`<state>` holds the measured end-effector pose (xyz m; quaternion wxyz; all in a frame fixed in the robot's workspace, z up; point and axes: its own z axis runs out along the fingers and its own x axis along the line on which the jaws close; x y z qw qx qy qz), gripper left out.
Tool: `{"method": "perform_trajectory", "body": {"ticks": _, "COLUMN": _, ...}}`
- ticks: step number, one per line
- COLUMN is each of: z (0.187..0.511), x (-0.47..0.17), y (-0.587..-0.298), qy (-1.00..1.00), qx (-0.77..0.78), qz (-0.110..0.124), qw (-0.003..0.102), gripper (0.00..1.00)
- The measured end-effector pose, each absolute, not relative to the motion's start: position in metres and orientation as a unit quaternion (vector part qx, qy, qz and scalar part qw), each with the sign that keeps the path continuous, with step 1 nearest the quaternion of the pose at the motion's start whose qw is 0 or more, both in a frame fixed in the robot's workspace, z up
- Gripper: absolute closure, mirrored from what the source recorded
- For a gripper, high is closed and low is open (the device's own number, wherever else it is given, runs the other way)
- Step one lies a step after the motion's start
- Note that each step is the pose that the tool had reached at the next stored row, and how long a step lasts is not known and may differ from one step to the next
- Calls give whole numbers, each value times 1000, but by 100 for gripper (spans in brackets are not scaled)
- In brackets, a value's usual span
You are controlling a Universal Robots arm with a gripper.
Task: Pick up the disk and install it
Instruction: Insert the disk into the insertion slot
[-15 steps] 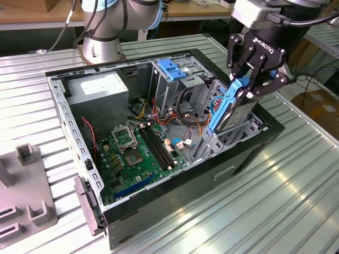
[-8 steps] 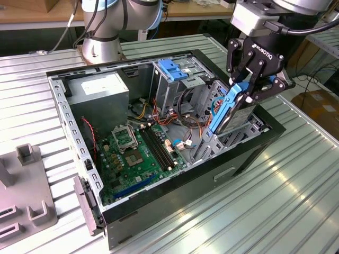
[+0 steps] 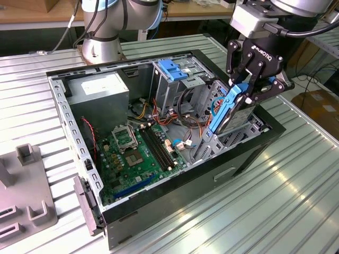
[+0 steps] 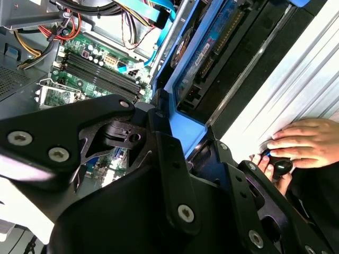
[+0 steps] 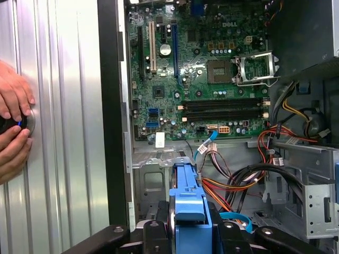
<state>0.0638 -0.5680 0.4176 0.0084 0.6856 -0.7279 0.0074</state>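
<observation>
The disk (image 3: pixel 233 114), a silver-grey drive with blue plastic rails, hangs tilted on edge over the exterior view's right end of the open computer case (image 3: pixel 175 196). My gripper (image 3: pixel 253 87) is shut on its upper end. The disk's lower end reaches down into the metal bay by the case wall; I cannot tell if it touches. In the second wrist view the disk (image 4: pixel 212 47) runs away from the black fingers (image 4: pixel 164 159), which clamp its blue rail. In the first wrist view the blue rail of the disk (image 5: pixel 188 201) sits between the gripper (image 5: pixel 188 235) jaws, above the bay.
Inside the case lie the green motherboard (image 3: pixel 140 153), a grey power-supply box (image 3: pixel 98 92), a drive cage with a blue top (image 3: pixel 172 69) and loose cables (image 5: pixel 238 185). A person's hands (image 5: pixel 13 132) rest on the ribbed table beside the case. A grey fixture (image 3: pixel 26 196) stands at the exterior view's left.
</observation>
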Motion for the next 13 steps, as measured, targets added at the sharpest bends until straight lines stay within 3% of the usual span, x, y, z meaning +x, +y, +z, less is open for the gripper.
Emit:
{"method": "perform_trajectory", "body": {"ticks": 6, "z": 418, "x": 64, "y": -568, "qy": -728, "qx": 686, "qz": 8, "qw": 9, "gripper": 63}}
{"method": "perform_trajectory", "body": {"ticks": 8, "z": 417, "x": 64, "y": -568, "qy": -728, "qx": 686, "qz": 7, "qw": 8, "gripper": 62}}
{"method": "perform_trajectory", "body": {"ticks": 9, "z": 417, "x": 64, "y": -568, "qy": -728, "qx": 686, "qz": 7, "qw": 8, "gripper": 56}}
{"method": "perform_trajectory", "body": {"ticks": 13, "z": 417, "x": 64, "y": -568, "qy": -728, "qx": 686, "qz": 7, "qw": 8, "gripper": 56}}
